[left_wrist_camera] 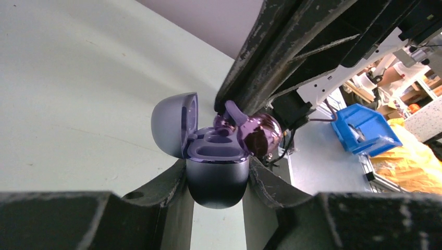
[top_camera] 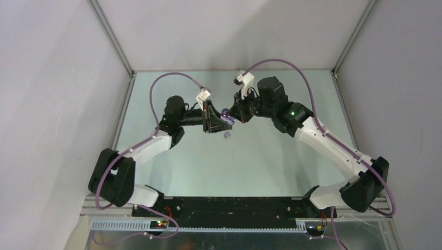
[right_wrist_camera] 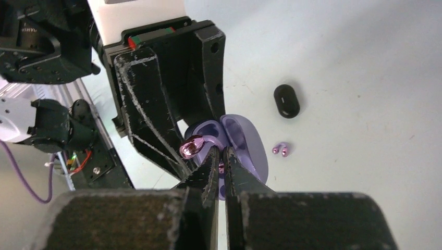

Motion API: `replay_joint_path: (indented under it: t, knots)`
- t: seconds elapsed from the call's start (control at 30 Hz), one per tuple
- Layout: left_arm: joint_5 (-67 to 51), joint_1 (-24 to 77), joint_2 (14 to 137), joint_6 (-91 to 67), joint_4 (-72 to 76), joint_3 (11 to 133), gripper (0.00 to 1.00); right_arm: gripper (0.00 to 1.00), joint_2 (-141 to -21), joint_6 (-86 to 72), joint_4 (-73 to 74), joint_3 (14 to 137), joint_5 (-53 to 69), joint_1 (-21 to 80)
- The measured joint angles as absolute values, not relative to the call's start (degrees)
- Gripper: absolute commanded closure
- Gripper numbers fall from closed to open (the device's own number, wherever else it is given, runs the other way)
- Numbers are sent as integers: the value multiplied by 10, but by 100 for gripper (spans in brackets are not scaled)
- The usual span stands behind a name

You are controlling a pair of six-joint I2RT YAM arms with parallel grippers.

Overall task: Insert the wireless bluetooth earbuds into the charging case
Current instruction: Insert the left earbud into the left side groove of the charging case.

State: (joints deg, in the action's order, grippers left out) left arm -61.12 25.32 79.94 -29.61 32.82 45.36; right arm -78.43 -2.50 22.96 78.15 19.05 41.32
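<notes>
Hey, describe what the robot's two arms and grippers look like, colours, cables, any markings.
The left arm and right arm have white shells over black joints. A lilac cable loops along each, and a white bracket sits at each wrist. The right arm shows a green light. The fingers are black, flat and scratched pale; the left gripper carries a red-and-green strip.

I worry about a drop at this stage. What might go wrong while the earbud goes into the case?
1. The right gripper pinches the earbud by one small end, its glossy body sticking out sideways; it may twist or slip when pressed in.
2. The left gripper holds the case by its rounded bottom only; a push might tip it.
</notes>
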Motion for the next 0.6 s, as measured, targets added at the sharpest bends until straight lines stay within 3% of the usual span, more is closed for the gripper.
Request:
replay_joint_path:
  t: [0.6]
  knots:
    - [-582, 254, 814, -396, 482, 420, 100, 100, -790, -15, 220, 790, 129, 419]
